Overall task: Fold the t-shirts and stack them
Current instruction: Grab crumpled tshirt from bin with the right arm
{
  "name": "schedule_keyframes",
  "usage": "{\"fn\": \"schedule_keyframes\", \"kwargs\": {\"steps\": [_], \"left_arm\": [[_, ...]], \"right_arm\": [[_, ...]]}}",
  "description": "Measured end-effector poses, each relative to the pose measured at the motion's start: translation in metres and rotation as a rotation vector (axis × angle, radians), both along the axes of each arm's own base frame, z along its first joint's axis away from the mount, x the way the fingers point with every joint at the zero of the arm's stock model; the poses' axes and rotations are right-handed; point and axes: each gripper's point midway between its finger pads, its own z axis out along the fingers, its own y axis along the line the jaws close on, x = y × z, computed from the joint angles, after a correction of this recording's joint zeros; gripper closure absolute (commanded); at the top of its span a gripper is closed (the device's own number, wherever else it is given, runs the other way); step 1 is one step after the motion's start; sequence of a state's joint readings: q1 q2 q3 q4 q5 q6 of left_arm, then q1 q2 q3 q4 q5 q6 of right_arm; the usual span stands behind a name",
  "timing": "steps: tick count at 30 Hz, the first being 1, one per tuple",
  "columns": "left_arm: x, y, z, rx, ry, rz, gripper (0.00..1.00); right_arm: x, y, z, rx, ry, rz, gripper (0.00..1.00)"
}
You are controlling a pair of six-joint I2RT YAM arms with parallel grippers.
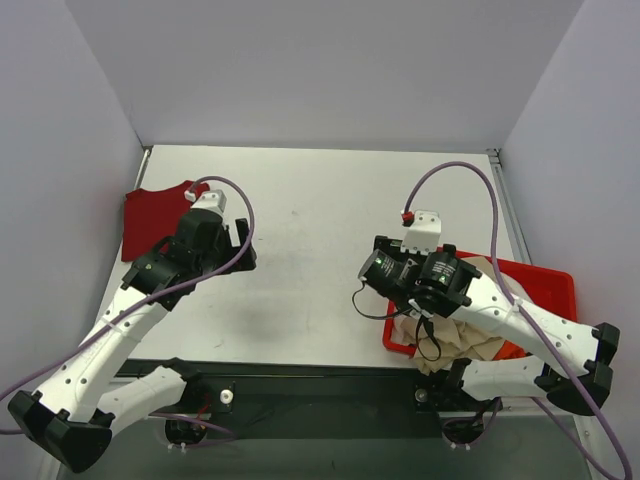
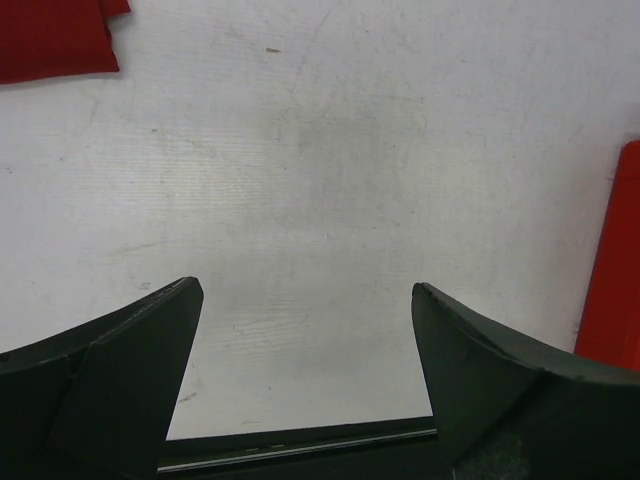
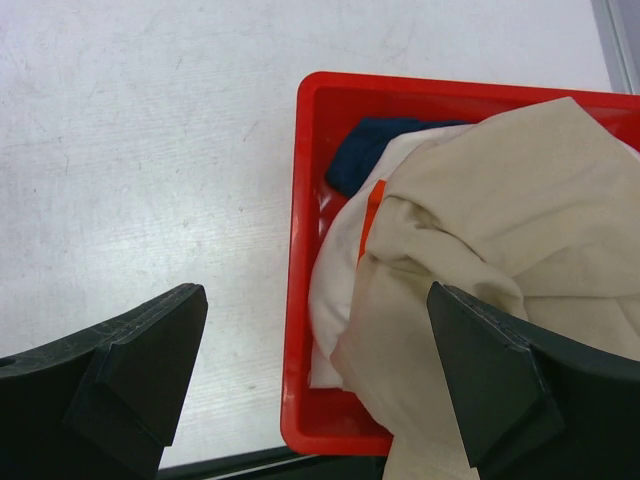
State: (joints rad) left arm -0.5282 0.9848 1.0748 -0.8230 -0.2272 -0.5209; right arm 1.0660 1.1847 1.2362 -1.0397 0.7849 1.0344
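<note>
A dark red t-shirt [image 1: 150, 215] lies flat at the table's far left; one corner of it [image 2: 55, 35] shows in the left wrist view. A beige t-shirt [image 3: 500, 220] is heaped in the red bin [image 3: 300, 200] over a white one [image 3: 335, 270], an orange one [image 3: 372, 210] and a blue one [image 3: 365, 150]. The beige cloth [image 1: 462, 338] spills over the bin's near rim. My left gripper [image 2: 305, 300] is open over bare table, right of the dark red shirt. My right gripper [image 3: 315, 300] is open above the bin's left wall, holding nothing.
The red bin [image 1: 550, 272] stands at the table's near right corner, and its edge [image 2: 615, 270] shows in the left wrist view. Grey walls close in the table on three sides. Bare white tabletop [image 1: 310, 220] lies between the two grippers [image 1: 243, 248] [image 1: 368, 265].
</note>
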Motion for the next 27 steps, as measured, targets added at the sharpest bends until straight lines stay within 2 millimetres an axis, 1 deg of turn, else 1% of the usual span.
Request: {"fn": "schedule_keyframes", "kwargs": {"steps": [2,5,9,12,14,16,18,22,27], "left_arm": [[0.002,0.001,0.004,-0.005,-0.011,0.012,0.03],[0.005,0.001,0.011,-0.017,-0.029,0.032,0.03],[0.007,0.003,0.014,-0.03,-0.037,0.065,0.03],[0.009,0.007,0.016,-0.038,-0.045,0.107,0.03],[0.01,0.011,0.018,-0.046,-0.055,0.147,0.03],[0.011,0.015,0.02,-0.055,-0.063,0.175,0.03],[0.012,0.017,0.021,-0.06,-0.068,0.192,0.03],[0.011,0.018,0.017,-0.065,-0.061,0.207,0.03],[0.008,0.019,0.008,-0.057,-0.037,0.206,0.03]], "right_arm": [[0.003,-0.004,0.003,-0.01,-0.018,-0.013,0.0],[0.004,-0.008,-0.001,-0.019,-0.012,-0.027,0.0],[0.004,-0.019,-0.013,-0.022,0.032,-0.067,0.0],[0.0,-0.036,-0.026,0.003,0.073,-0.128,0.0],[-0.007,-0.052,-0.034,0.043,0.094,-0.177,0.0],[-0.015,-0.068,-0.037,0.089,0.093,-0.219,0.0],[-0.025,-0.076,-0.04,0.134,0.094,-0.233,0.0],[-0.041,-0.085,-0.05,0.186,0.129,-0.258,0.0],[-0.055,-0.089,-0.074,0.129,0.258,-0.294,0.0]]}}
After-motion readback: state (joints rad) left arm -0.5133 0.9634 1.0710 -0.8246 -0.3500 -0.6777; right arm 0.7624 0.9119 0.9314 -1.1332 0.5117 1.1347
